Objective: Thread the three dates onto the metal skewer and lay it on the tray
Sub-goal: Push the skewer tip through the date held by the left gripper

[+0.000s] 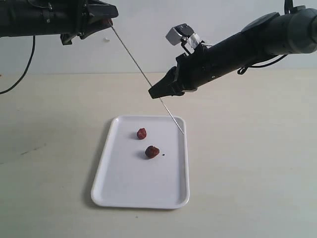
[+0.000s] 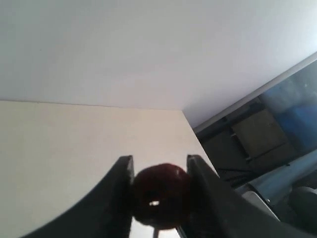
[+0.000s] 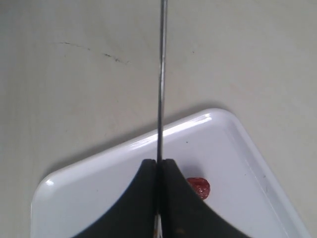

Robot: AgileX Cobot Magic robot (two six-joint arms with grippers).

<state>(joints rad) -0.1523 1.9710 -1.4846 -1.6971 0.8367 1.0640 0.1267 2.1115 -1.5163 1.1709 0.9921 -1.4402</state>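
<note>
The thin metal skewer [image 1: 141, 71] slants in the air from upper left down to a tip over the white tray's [image 1: 114, 188] far right rim. My right gripper [image 1: 152, 92] is shut on the skewer [image 3: 161, 74] at its middle. High at the upper left, my left gripper [image 1: 106, 22] is shut on a dark red date [image 2: 161, 197] at the skewer's top end; a bit of rod shows below the fruit. Two more dates lie on the tray, one [image 1: 142, 133] farther back and one [image 1: 152, 151] nearer. One date [image 3: 199, 187] shows beside the right fingers.
A tiny black speck [image 1: 164, 154] lies on the tray by the nearer date. The tray [image 3: 99, 188] sits on a beige table [image 1: 257, 173]. A black cable [image 1: 20, 74] hangs at the far left.
</note>
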